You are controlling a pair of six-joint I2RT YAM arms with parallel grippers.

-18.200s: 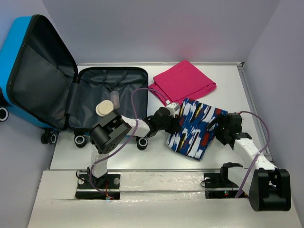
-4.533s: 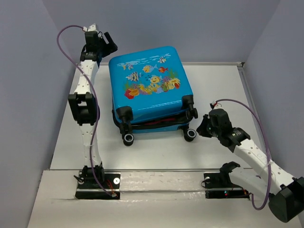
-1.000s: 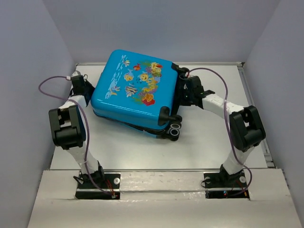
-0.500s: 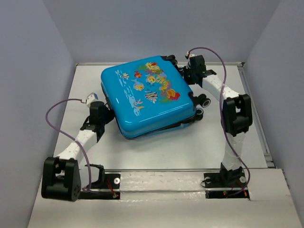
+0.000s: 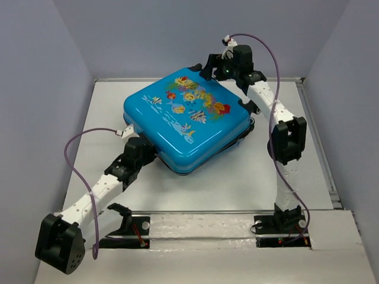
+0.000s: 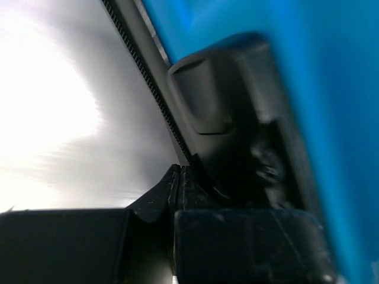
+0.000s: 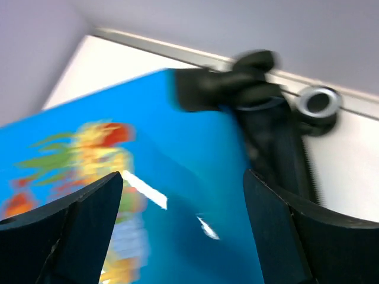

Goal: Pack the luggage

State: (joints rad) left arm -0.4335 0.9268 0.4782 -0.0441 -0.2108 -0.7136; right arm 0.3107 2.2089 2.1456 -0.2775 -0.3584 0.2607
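Note:
The luggage (image 5: 183, 118), a bright blue suitcase with a fish-and-coral print, lies closed and flat on the table, print up. My left gripper (image 5: 149, 152) is at its near-left edge. In the left wrist view the left gripper (image 6: 177, 170) is shut, with its tips pressed against the black zipper edge (image 6: 148, 89) beside a black moulded fitting (image 6: 219, 100). I cannot see anything between the fingers. My right gripper (image 5: 210, 68) hovers over the far corner. In the right wrist view the right gripper (image 7: 182, 177) is open and empty above the blue shell (image 7: 177, 148), near a wheel (image 7: 320, 100).
The white table (image 5: 260, 177) is walled by grey panels on the left, back and right. A raised rail (image 5: 201, 80) runs along the back edge just behind the luggage. The arm bases stand on the metal strip at the near edge.
The luggage has turned slightly and shifted. My left gripper has moved a little right and nearer, still at its near-left edge. My right gripper has lifted from the wheel side up over the far corner.

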